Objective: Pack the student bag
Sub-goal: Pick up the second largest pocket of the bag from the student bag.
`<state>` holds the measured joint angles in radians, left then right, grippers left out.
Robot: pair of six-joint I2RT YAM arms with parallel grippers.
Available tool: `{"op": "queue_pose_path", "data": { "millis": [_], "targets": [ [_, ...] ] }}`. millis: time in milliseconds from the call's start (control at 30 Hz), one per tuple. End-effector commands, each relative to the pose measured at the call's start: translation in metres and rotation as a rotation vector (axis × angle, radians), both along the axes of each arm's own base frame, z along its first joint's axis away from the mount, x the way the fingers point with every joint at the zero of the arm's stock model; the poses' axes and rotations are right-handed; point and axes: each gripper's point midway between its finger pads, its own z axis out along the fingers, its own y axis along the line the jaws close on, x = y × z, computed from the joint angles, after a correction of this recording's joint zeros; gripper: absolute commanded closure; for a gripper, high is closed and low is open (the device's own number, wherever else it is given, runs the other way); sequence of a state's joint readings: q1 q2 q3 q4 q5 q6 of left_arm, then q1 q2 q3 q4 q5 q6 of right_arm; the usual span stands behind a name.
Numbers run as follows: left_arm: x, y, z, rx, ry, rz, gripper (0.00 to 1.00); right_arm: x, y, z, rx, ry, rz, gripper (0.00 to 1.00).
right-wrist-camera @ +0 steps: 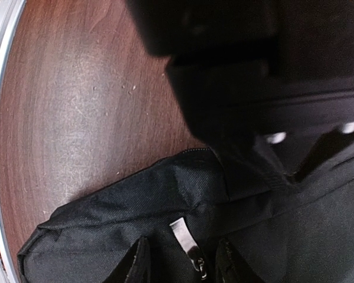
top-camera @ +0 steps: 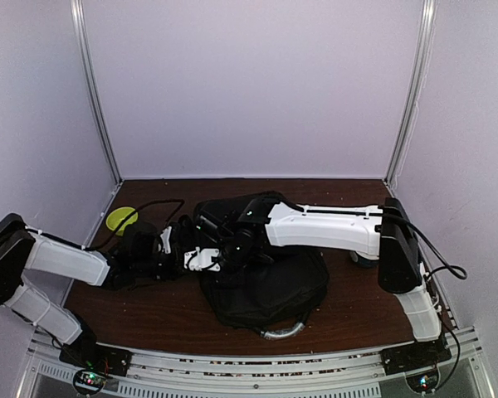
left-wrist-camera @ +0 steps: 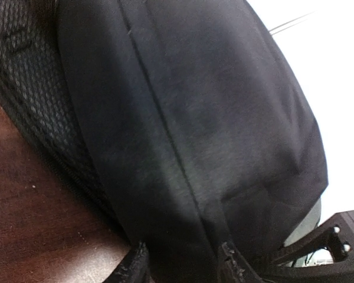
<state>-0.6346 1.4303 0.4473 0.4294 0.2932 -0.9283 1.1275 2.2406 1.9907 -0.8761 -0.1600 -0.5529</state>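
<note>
From above, the student bag [top-camera: 270, 286] lies mid-table [top-camera: 357, 307], its long axis running from the grey handle [top-camera: 284, 332] at the near edge away to the far left, and both arms meet at that far-left end. The left gripper [top-camera: 195, 255] comes in from the side while the right gripper [top-camera: 231, 245] reaches across over the bag, just beside it. Over to the left wrist: black fabric fills the frame and narrows down into the gap between the fingers [left-wrist-camera: 233, 268]. They stand half closed with a fold of bag between them, but they aren't gripping it yet. Now the right wrist: the fingers [right-wrist-camera: 135, 262] are apart, gripping nothing, with a silver zip pull [right-wrist-camera: 183, 233] sitting right between them, daylight on either side. So the pull lies dead ahead of the right fingers – my call is that this arm is lined up to pinch it and run the zip while the left steadies the cloth
</note>
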Motion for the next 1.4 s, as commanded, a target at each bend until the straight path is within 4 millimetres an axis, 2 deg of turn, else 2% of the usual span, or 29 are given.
{"op": "queue_pose_path", "data": {
  "millis": [0,167,433,500,633,833,967,1033,1100,1367],
  "targets": [
    [0.004,-0.005,0.003,-0.061,-0.017,0.001,0.57,0.007,0.000,-0.008,-0.028,-0.023,-0.025,0.65],
    [0.003,-0.008,-0.002,-0.084,-0.003,-0.009,0.57,0.015,0.001,-0.006,-0.016,-0.042,-0.088,0.74],
    [0.004,-0.011,-0.003,-0.126,-0.006,0.000,0.64,0.031,0.004,-0.007,-0.011,-0.084,-0.183,0.74],
    [0.005,-0.010,-0.002,-0.130,-0.007,0.005,0.64,0.031,0.002,-0.014,-0.028,-0.072,-0.205,0.74],
    [0.004,-0.011,-0.002,-0.134,-0.006,0.000,0.64,0.039,0.006,-0.010,-0.020,-0.094,-0.236,0.72],
    [0.003,-0.011,-0.003,-0.136,-0.002,-0.002,0.64,0.037,0.002,-0.014,-0.041,-0.064,-0.247,0.89],
    [0.003,-0.017,-0.002,-0.155,0.008,-0.021,0.55,0.033,0.003,0.004,0.013,-0.032,-0.258,1.00],
    [0.003,-0.019,-0.003,-0.171,0.015,-0.028,0.54,0.032,0.006,0.018,0.061,-0.019,-0.265,1.00],
    [0.003,-0.021,-0.002,-0.193,0.022,-0.029,0.53,0.032,0.008,0.035,0.118,-0.002,-0.278,1.00],
    [0.004,-0.030,0.000,-0.316,0.031,-0.038,0.58,0.037,0.005,0.065,0.261,0.112,-0.332,1.00]
  ]
}}
